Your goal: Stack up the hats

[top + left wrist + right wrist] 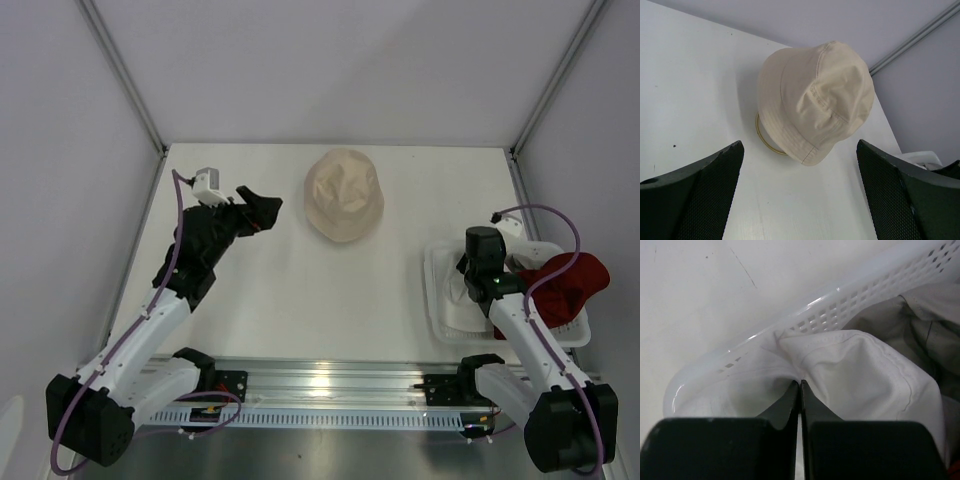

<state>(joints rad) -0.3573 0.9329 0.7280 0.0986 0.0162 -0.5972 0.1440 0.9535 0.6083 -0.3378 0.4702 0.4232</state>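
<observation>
The cream-white hat [344,195] sits at the back middle of the table on a gold wire ring [765,142]; in the left wrist view the hat [815,100] is straight ahead. My left gripper [262,212] is open and empty, to the left of it, and the jaws [799,150] stand wide apart high above the table. My right gripper [468,283] reaches down into the white mesh basket [440,325] and is shut [800,382] on a fold of the white hat [865,370]. The dark red hat [565,280] lies over the basket's right side.
The basket's perforated rim [850,310] curves just beyond my right fingertips. Grey enclosure walls and metal corner posts bound the table at the back and sides. A metal rail with both arm bases runs along the near edge.
</observation>
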